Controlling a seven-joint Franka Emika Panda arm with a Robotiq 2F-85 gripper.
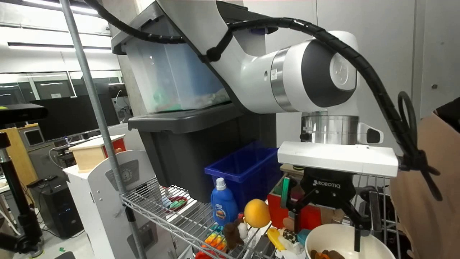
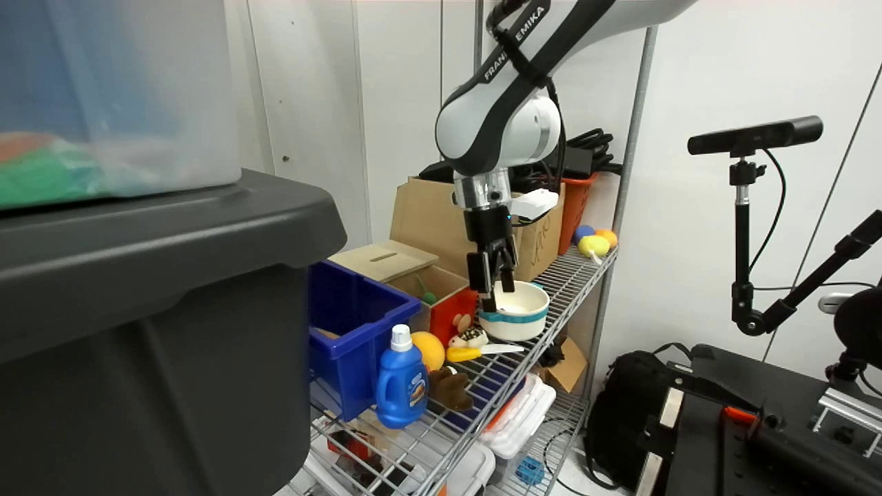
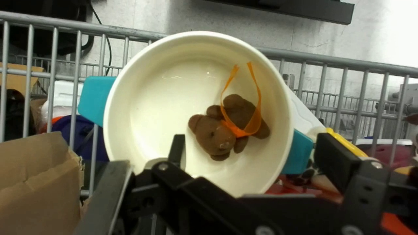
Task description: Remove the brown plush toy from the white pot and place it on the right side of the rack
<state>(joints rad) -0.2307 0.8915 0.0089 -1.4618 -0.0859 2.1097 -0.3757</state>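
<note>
Along the wire rack (image 1: 161, 220), going left to right in an exterior view, I see a blue bottle (image 1: 223, 203), an orange ball (image 1: 257, 213), then my gripper (image 1: 327, 232), and last the white pot (image 1: 336, 237). The jaws are wide apart and have hold of nothing. One finger (image 3: 178, 147) is over the pot's mouth; the other is outside the rim, on the bottle's side. Down in the pot lies the brown plush toy (image 3: 215, 133) (a little bear with an orange ribbon (image 3: 251, 125)). I think I am at the lining-up step, before the grab. Next I should slide over so both fingers fit inside the rim, go down, and squeeze the bear gently.
</note>
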